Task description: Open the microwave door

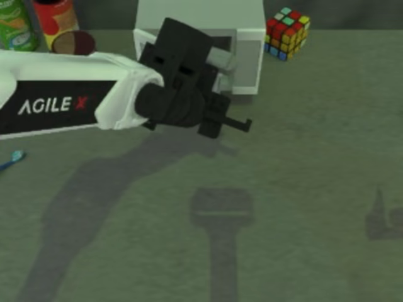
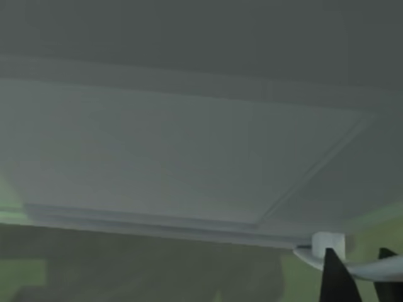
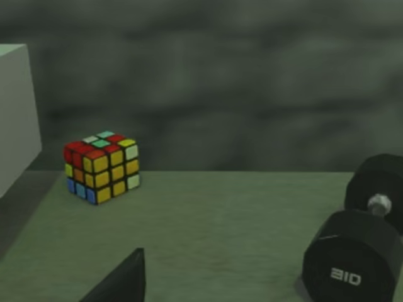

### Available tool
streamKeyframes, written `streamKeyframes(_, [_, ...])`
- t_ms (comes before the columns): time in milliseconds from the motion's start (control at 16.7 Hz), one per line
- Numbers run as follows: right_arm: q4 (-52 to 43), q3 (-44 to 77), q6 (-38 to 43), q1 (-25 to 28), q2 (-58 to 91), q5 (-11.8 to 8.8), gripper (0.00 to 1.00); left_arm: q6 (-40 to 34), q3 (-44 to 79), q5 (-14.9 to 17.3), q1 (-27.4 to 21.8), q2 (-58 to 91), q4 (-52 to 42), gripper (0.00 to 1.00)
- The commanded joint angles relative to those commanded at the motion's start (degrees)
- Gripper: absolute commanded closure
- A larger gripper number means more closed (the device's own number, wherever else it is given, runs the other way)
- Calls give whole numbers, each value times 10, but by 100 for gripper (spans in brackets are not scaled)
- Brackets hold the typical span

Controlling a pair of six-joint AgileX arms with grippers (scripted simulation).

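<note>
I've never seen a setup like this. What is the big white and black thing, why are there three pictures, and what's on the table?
It is a robot arm. The top view looks down on the table; the other two come from cameras on each arm's wrist. The left arm reaches to the microwave, its left gripper at the microwave door. In the left wrist view its fingers straddle the white handle. The right arm is out of the top view; its camera shows a colour cube and a dumbbell. Two cans stand at the back left, and a toothbrush lies at the left edge.

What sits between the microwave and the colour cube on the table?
Nothing: in the top view only a bare strip of table separates the microwave from the colour cube. The right wrist view shows the same gap.
</note>
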Motion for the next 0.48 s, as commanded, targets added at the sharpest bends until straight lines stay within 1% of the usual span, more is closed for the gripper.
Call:
streamKeyframes(360, [0,0,0,0,0,0,0,0,0,0,0,0,0,100])
streamKeyframes(480, [0,0,0,0,0,0,0,-2,0,6,-4,0,0,100])
